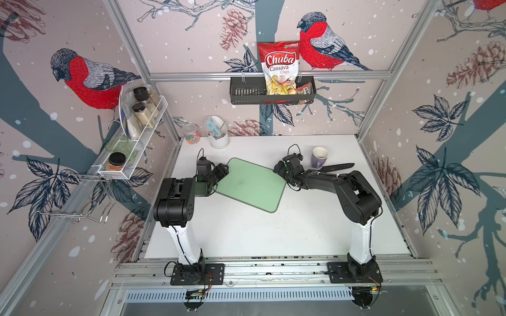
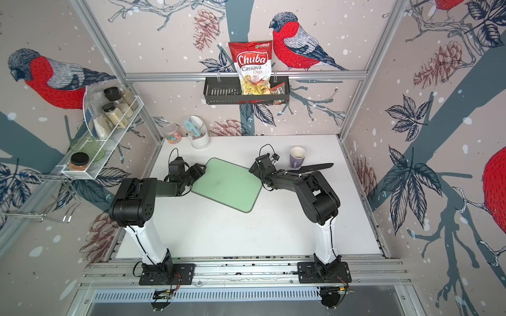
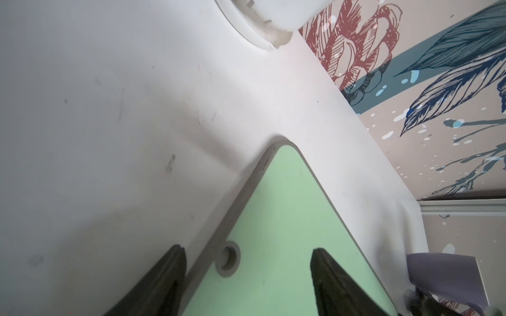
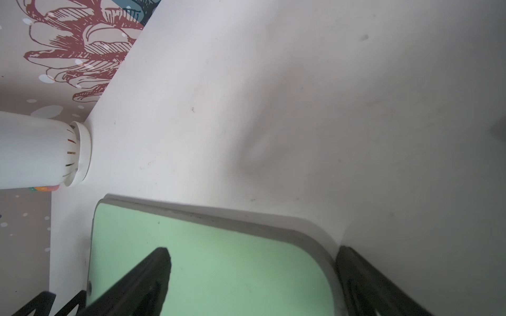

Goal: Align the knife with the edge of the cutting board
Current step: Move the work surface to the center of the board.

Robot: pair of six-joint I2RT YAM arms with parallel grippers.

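Left hand (image 1: 222,171) is open astride the short edge of the cutting board (image 1: 252,188), right beside the small hole (image 3: 227,258). In its wrist view 1 finger (image 3: 161,281) sits against the grey rim on the tabletop side and the other finger (image 3: 339,284) lies on the green face, but this is not yet a grip on the board.

Right hand (image 1: 279,173) stands wide open astride the board's far right corner. It has 1 finger (image 4: 142,281) over the green face and 1 finger (image 4: 367,281) just outside the rim, above the bare tabletop (image 1: 246,235). It holds nothing.

Between the 2 hands the board lies flat but skewed, its long edges running diagonally from far left to nearer right.

Beyond the right forearm the knife (image 1: 339,166) lies on the tabletop, apart from the board and just in front of the purple mug (image 1: 319,157); whether the 2 touch I cannot tell. Its long axis runs almost straight across the tabletop, with the point toward the right wall. The handle end is hidden behind the arm in both top views.

That axis matches none of the board's 4 edges. The knife lies on the right arm's side, but behind the right hand's wrist rather than ahead of its fingers. So the right arm is the nearer, yet it would probably have to back off the corner and swing round to reach the knife. The left hand has the whole board between it and the knife.
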